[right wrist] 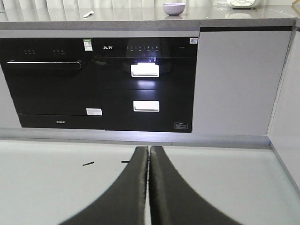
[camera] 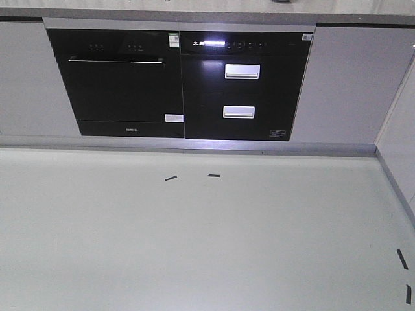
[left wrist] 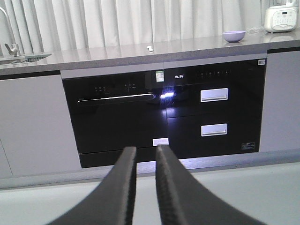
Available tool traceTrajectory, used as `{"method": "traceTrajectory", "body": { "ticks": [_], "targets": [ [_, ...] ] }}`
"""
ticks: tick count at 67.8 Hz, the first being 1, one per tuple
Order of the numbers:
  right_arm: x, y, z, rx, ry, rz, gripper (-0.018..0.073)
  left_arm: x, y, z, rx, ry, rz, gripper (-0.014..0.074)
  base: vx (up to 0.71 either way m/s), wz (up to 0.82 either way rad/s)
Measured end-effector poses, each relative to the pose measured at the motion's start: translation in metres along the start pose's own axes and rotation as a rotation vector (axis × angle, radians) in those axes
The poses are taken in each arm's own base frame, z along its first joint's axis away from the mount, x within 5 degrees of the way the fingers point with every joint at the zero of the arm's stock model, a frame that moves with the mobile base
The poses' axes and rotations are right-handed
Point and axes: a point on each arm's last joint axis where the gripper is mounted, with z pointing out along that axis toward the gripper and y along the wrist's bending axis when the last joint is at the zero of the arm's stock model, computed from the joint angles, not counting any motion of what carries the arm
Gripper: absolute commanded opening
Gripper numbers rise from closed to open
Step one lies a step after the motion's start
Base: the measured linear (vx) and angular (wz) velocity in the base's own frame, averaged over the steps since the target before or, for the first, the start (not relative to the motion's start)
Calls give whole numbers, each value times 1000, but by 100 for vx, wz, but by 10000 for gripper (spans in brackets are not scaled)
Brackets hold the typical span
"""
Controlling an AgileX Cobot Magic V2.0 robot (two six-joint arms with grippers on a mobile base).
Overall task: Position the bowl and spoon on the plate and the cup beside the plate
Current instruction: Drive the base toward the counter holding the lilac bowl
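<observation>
A small lilac bowl [left wrist: 234, 36] [right wrist: 174, 8] stands far off on the grey countertop [left wrist: 117, 54], toward its right. A pale spoon [left wrist: 150, 48] [right wrist: 88, 14] lies on the same counter, left of the bowl. The plate and the cup are out of view. My left gripper [left wrist: 146, 149] is held level, higher than the counter top, open by a narrow gap with nothing in it. The right gripper [right wrist: 148, 148] is shut, its fingers pressed together and empty. Both are well short of the counter and above its height. Neither gripper shows in the front view.
Black built-in appliances [camera: 178, 84] with two white drawer handles fill the cabinet front under the counter. A sink and tap [left wrist: 11, 51] sit at the counter's left, a white cooker [left wrist: 281, 18] at its right. Black tape marks [camera: 170, 177] lie on the pale floor; a wall [camera: 402, 129] closes the right.
</observation>
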Motion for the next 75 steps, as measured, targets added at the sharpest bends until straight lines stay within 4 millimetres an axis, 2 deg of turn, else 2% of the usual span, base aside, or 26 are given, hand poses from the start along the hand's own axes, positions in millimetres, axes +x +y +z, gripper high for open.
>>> {"method": "traceTrajectory", "body": {
  "ticks": [75],
  "targets": [
    [0,0,0,0,0,0,-3,0,0,0,0,0,0,111,12,0]
  ]
}}
